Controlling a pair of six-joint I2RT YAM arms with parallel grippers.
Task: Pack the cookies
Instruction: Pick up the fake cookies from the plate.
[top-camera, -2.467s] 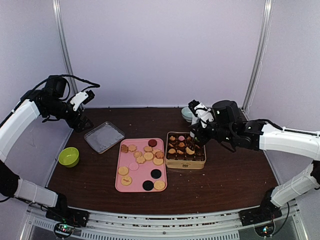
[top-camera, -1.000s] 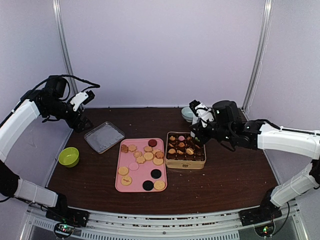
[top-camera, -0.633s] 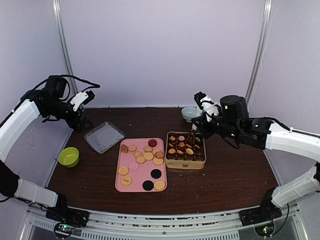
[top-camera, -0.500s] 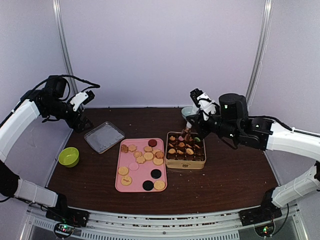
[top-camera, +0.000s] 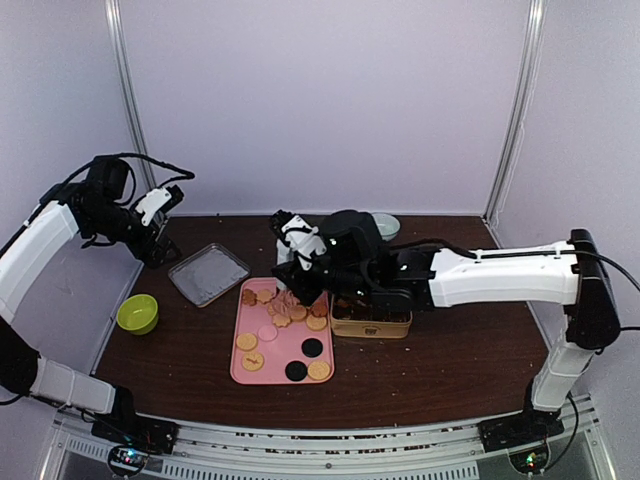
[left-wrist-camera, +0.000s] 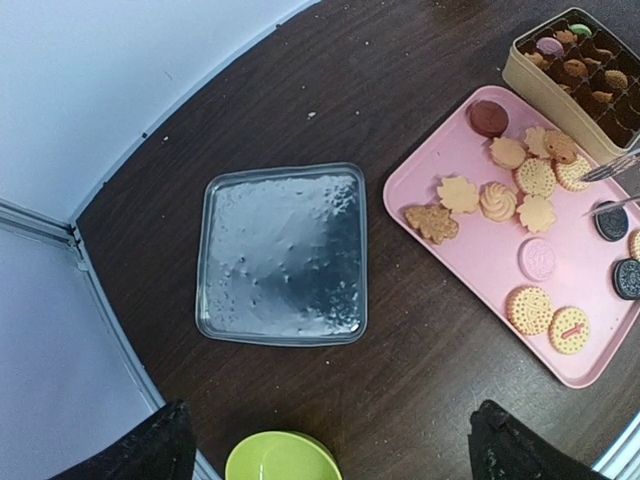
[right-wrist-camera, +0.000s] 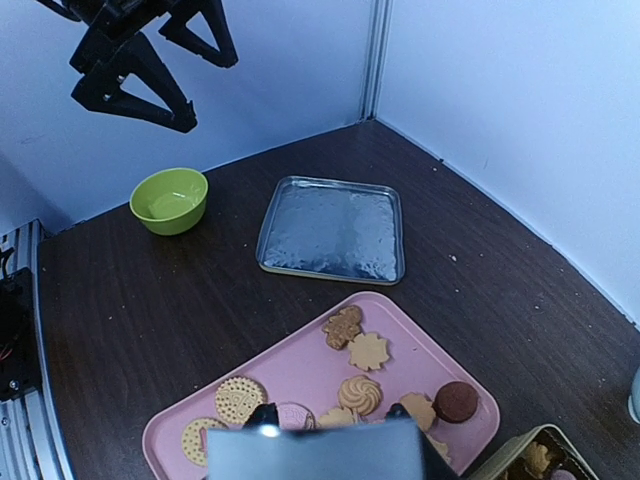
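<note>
While the right gripper (top-camera: 288, 296) hangs over the far end of the pink tray (left-wrist-camera: 480, 258), we note the thin tips of the tongs it holds parted, with nothing between them. We find the cookies (left-wrist-camera: 498, 200) loose in one layer on that tray at mid table (left-wrist-camera: 400, 60). They are mostly tan-golden: some round with dotted rims, some flower- or leaf-shaped, one piped swirl, one browner tree shape (left-wrist-camera: 432, 222). We also count one pale pink round (left-wrist-camera: 541, 258), two black rounds (left-wrist-camera: 630, 278) toward the near right, and one dark red round (left-wrist-camera: 488, 117) at the far right corner. More sit in the compartments of the gold tin (left-wrist-camera: 550, 100) just right of the tray; a pink and a green one show among the tan. We see the left gripper (left-wrist-camera: 330, 420) wide open and holding nothing, raised at far left near the silver tray (left-wrist-camera: 282, 255). The green bowl (left-wrist-camera: 278, 458) sits nearer.
</note>
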